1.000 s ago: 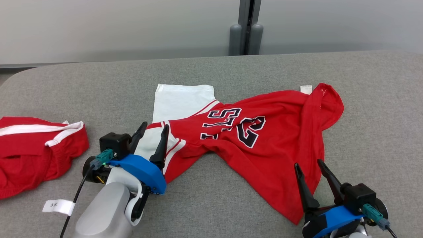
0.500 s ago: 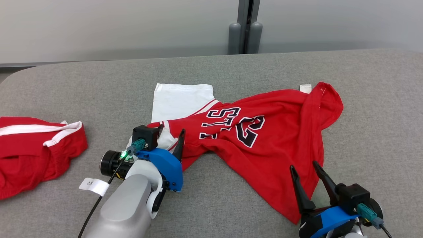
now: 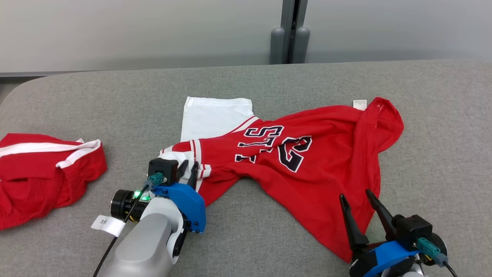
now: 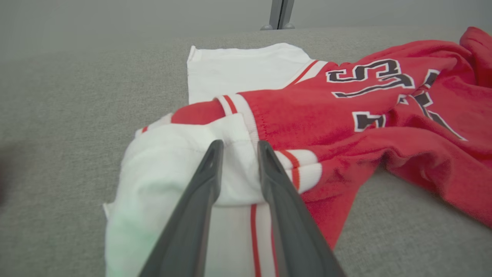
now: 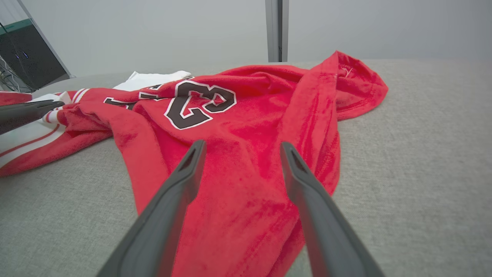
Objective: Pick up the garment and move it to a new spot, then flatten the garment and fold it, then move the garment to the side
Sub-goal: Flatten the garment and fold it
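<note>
The garment (image 3: pixel 307 161) is a red jersey with dark numbers and white sleeves, lying crumpled across the middle of the grey table (image 3: pixel 115 100). My left gripper (image 3: pixel 188 169) is at its left end, jaws drawn close on a bunched fold of white sleeve. In the left wrist view the white cloth of the garment (image 4: pixel 346 115) is pinched between the left gripper's (image 4: pixel 239 148) fingers. My right gripper (image 3: pixel 355 196) stands open just above the garment's near right hem. In the right wrist view the red garment (image 5: pixel 238 115) lies under the right gripper (image 5: pixel 240 148).
A second red piece with white trim (image 3: pixel 42 173) lies crumpled at the table's left edge. A grey post (image 3: pixel 290 34) stands behind the table's far edge. A white tag (image 3: pixel 108 225) hangs on my left arm's cable. Bare grey table lies at the right and near side.
My left gripper moved down onto the white sleeve and closed its fingers on it, bunching the cloth. The right gripper stayed open in place. The head camera shifted slightly.
</note>
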